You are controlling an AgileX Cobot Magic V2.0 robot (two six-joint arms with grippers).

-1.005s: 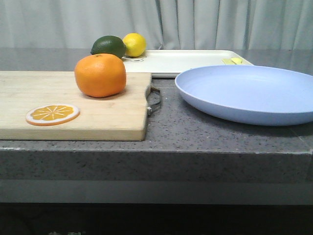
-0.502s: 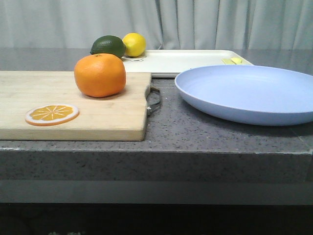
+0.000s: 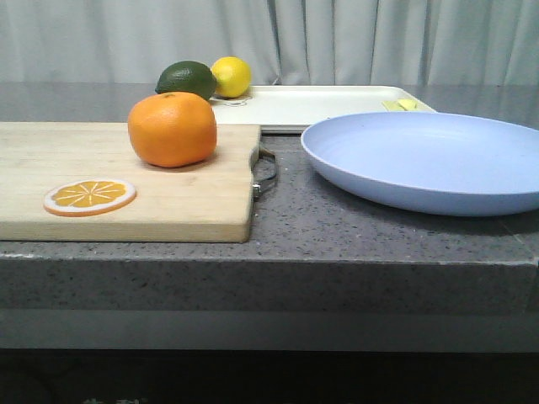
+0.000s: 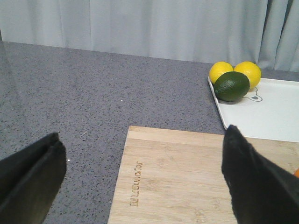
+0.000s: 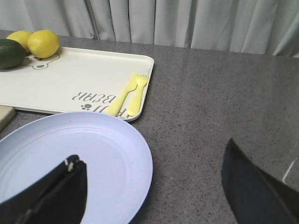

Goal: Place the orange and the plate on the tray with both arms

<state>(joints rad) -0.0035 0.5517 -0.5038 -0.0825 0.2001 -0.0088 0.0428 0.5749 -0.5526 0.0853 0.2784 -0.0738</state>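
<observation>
the orange (image 3: 172, 129) sits on the wooden cutting board (image 3: 126, 181) toward its far right part, close to the board's right edge where a metal handle loop (image 3: 266, 168) sticks out, and an orange slice (image 3: 90, 197) lies flat nearer the board's front edge, apart from the fruit. the plate (image 3: 429, 160) rests on the grey bench (image 3: 286, 227) to the right of the board with a strip of bare bench between them; its right rim runs out of the front view and its far rim reaches just in front of the tray (image 3: 316, 107). the tray lies behind both, along the back of the bench, with a lime (image 3: 186, 80) and a lemon (image 3: 231, 77) in its left corner; the left wrist view shows two lemons there (image 4: 235, 73). yellow plastic cutlery (image 5: 128, 94) lies near the tray's right edge, and the middle of the tray is bare. the left tool (image 4: 145, 179) hangs over the left end of the board with its fingers (image 4: 252, 179) spread wide and nothing between them. the right tool (image 5: 154, 186) hangs over the plate's right rim, fingers (image 5: 58, 193) also spread wide, holding nothing, with open grey bench to its right
</observation>
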